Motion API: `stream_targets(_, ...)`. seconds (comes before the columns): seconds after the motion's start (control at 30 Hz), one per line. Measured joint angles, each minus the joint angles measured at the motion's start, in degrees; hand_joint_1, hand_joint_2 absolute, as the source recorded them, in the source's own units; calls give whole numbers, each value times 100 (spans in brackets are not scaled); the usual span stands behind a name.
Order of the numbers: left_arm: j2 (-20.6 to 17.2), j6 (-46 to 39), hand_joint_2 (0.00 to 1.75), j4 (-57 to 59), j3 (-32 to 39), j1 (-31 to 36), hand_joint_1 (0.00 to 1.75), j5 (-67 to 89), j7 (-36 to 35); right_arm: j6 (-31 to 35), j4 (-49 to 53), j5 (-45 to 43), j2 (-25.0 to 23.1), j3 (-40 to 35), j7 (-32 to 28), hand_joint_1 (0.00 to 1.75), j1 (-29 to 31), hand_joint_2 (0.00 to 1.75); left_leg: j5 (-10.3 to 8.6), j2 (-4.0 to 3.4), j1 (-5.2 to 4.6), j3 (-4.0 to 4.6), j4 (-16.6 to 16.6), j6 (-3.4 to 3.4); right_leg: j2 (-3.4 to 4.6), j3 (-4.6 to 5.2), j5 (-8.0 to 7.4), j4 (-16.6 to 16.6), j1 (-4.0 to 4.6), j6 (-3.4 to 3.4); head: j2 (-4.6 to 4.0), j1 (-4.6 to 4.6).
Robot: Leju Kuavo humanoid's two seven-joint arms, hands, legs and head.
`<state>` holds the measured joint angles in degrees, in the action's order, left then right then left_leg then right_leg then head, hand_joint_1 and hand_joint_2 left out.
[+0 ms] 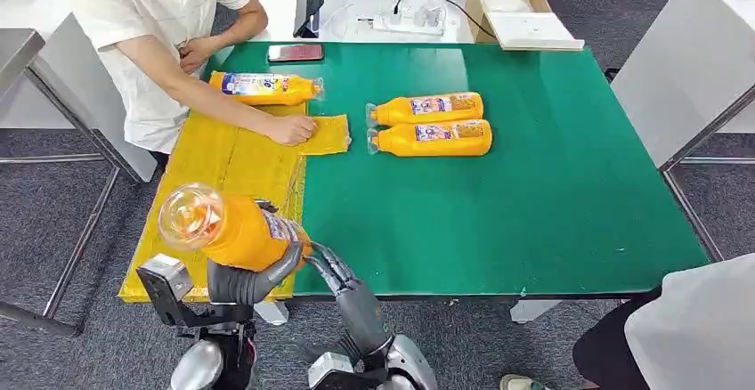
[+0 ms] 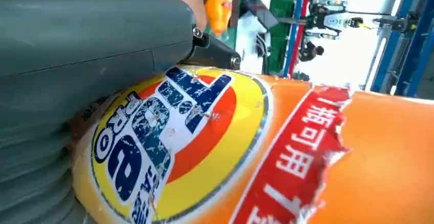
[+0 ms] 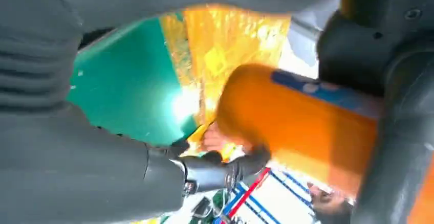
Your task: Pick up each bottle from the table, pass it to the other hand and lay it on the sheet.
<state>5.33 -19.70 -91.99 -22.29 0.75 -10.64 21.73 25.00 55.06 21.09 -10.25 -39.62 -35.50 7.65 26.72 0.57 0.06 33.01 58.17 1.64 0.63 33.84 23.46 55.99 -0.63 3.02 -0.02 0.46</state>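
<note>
The orange bottle [image 1: 233,228] is held up off the table over the near end of the yellow sheet [image 1: 214,176], at about seven o'clock in the head view, its clear round end turned toward the camera. The left hand [image 1: 245,279] wraps around its body from below, thick grey thumb against the label. In the left wrist view the label [image 2: 169,142] shows a round yellow and orange emblem with large blue letters, scuffed and hard to read; one part looks like "PRO". Beside it a torn red strip carries white Chinese characters. The right hand [image 1: 331,270] reaches in from five o'clock, its dark fingers at the bottle's base end; whether they have closed on it I cannot tell, though the right wrist view shows a finger lying along the orange body [image 3: 302,127]. Two more bottles [image 1: 429,124] lie side by side on the green table [image 1: 552,185] near the centre, caps toward nine o'clock, with red and blue labels too small to read. Another bottle [image 1: 265,87] lies on the sheet at eleven o'clock. A person's hand [image 1: 291,128] presses on the sheet just below that bottle.
</note>
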Motion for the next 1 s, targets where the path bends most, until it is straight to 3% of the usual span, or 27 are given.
stream_targets(0.3, -129, -232, 175, 343, 389, 203, 175, 240, -146, 74, 295, -22, 107, 470, -15, 0, -264, 0, 0, -2, 0, 1, 0, 0, 0, 1, 0, 0, 0, 0, 0, 0)
stream_targets(0.47, -273, -1319, 175, 875, 636, 591, 175, 2383, -274, 72, 432, -124, 68, 736, -203, 0, -340, 0, -3, 4, 1, -1, 0, -3, -1, 0, 0, 1, 1, 0, 0, -2)
stream_targets(0.57, -356, -1720, 175, 1616, 653, 994, 175, 4417, -829, 48, 592, -160, 52, 835, -221, 0, -417, 0, -7, 9, 1, -1, 0, -6, -2, -4, -1, 4, 0, 0, 0, 2)
stream_targets(0.73, -413, -1704, 175, 2696, 649, 1432, 175, 6072, -1526, -35, 839, -203, 39, 920, -221, 0, -555, 0, -7, 2, 0, -1, 0, -6, -1, -2, -2, 6, 0, 1, 0, 0)
stream_targets(1.0, -437, -930, 175, 3987, 651, 2021, 175, 6813, -2149, -273, 1032, -258, 37, 972, -149, 0, -635, 0, -7, 4, 0, 2, 0, -6, -2, 2, -2, 7, 0, 0, 0, 0)
